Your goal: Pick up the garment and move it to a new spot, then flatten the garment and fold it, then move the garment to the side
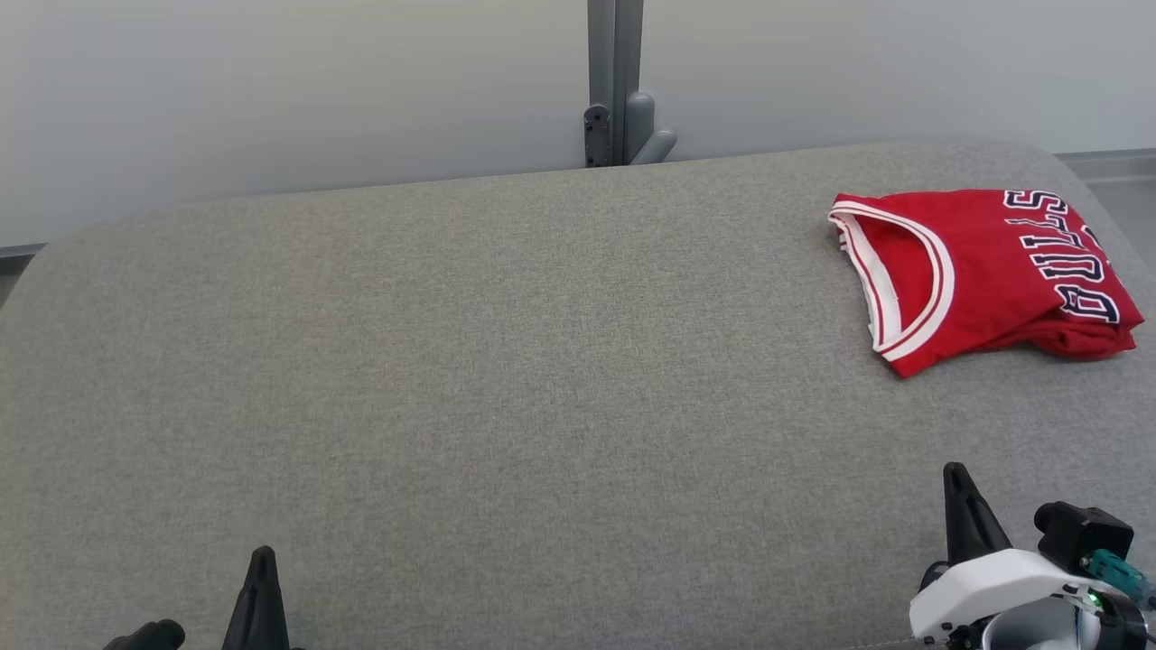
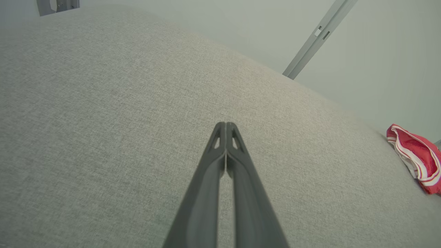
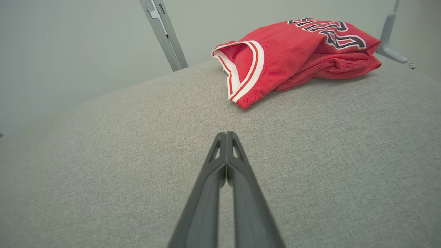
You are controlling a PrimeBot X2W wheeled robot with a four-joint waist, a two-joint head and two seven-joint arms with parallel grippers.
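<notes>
Head view, jersey: one red sleeveless basketball jersey with white-trimmed neck and dark lettering lies folded at the far right of the grey fabric-covered table.
Head view, grippers: left gripper low left, right gripper low right, each a single dark spike, both well apart from the jersey.
Left wrist view: its two fingers are pressed together, holding nothing; jersey at the right edge.
Right wrist view: its two fingers are pressed together, empty; jersey ahead, neck opening facing left.
Handling: likely light, soft and limp; lifted by one layer it would sag and unfold. Pinch through all layers at the near folded edge, probably with both grippers.
Count: one jersey, two grippers, one table.
</notes>
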